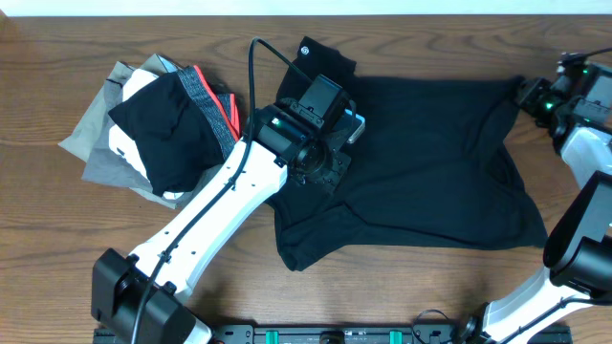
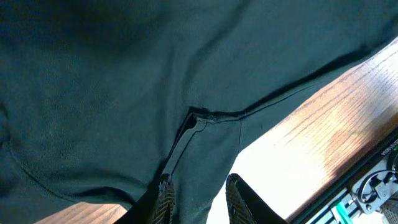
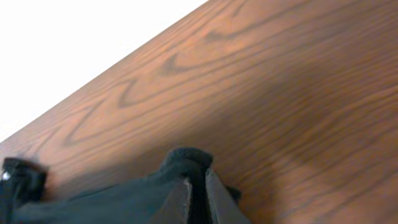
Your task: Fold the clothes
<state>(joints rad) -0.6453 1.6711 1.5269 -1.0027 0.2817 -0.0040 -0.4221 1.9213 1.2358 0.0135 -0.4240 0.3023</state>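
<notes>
shirt (image 1: 430, 172): black and short-sleeved, lying spread but wrinkled across the middle and right of the wooden table (image 1: 411, 287); its near-left corner hangs loose towards the robot.
logo (image 1: 306, 51): small, round and white, on a flap of the shirt that juts out at the far-left corner.
left gripper (image 2: 199, 196): well above the shirt's left part, just below the logo flap. In the left wrist view the two fingers stand a little apart with dark cloth in the gap. The view is tight, but it is only a hover, not a pinch.
seam (image 2: 205, 118): a stitched ridge that runs across the cloth and then turns down towards the left-hand finger.
right gripper (image 3: 198, 180): at the shirt's far-right corner, fingers drawn together on a small bunched fold of black fabric, which bulges just past the tips above bare wood.
pile of clothes (image 1: 163, 124): grey, black and white pieces with a red-striped band, heaped on the table just left of the shirt, with the left arm reaching past its near side.
</notes>
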